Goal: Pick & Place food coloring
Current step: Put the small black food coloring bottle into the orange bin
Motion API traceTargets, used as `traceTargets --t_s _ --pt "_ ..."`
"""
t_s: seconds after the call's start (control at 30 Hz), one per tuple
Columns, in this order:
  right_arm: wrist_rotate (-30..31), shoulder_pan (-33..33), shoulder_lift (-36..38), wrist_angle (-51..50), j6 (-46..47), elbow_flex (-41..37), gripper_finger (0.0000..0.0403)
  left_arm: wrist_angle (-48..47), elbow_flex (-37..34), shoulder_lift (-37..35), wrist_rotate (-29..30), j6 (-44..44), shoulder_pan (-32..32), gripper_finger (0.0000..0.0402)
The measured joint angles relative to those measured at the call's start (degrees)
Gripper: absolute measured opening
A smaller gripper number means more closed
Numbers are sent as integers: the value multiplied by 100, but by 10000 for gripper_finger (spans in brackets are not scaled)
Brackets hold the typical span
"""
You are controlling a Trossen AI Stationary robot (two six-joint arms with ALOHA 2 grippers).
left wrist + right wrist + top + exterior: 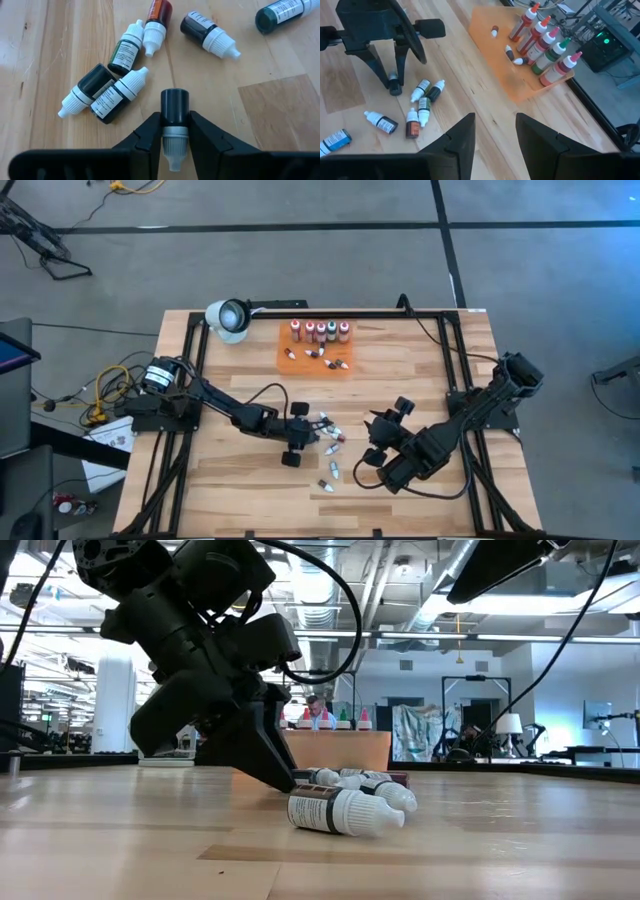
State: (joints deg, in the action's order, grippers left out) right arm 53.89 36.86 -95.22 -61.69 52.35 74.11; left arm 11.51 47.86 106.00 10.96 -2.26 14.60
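Observation:
My left gripper (174, 120) (308, 434) (394, 82) stands near the table's middle, shut on one small dark vial with a white cap. Several more vials (117, 75) (328, 425) (422, 100) (345, 810) lie on their sides on the wood just beyond it. The orange tray (300, 363) (505, 75) sits toward the far edge. It carries a row of larger upright bottles (320, 331) (542, 42) and a few small vials (512, 55) lying flat. My right gripper (495, 140) (380, 430) hovers open to the right of the loose vials, touching nothing. My left gripper pinches the vial between its two fingers (150, 132) at the grey neck band just under the white cap (174, 131). The fingers come from above, slanting down. The vial's dark body (174, 102) points down toward the table; whether its base touches the wood, I cannot tell.
A white round lamp head (228, 318) sits at the far left corner. Black frame rails (455, 380) run along the table's sides. Two more vials (333, 473) lie nearer the front edge. Bare wood spreads between the loose vials and the tray.

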Motion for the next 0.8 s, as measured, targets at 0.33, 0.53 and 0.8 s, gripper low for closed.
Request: traceTargets --t_s 0.33,0.53,0.8 --pt "-2 0 0 -42 -32 0 133 -52 146 -63 318 -79 3 78" --pt "-11 0 -2 -70 -32 0 132 -139 358 -106 431 -232 10 79" --pt "-13 0 -2 -90 -32 0 134 -1304 1070 -142 1945 -984 7 79"
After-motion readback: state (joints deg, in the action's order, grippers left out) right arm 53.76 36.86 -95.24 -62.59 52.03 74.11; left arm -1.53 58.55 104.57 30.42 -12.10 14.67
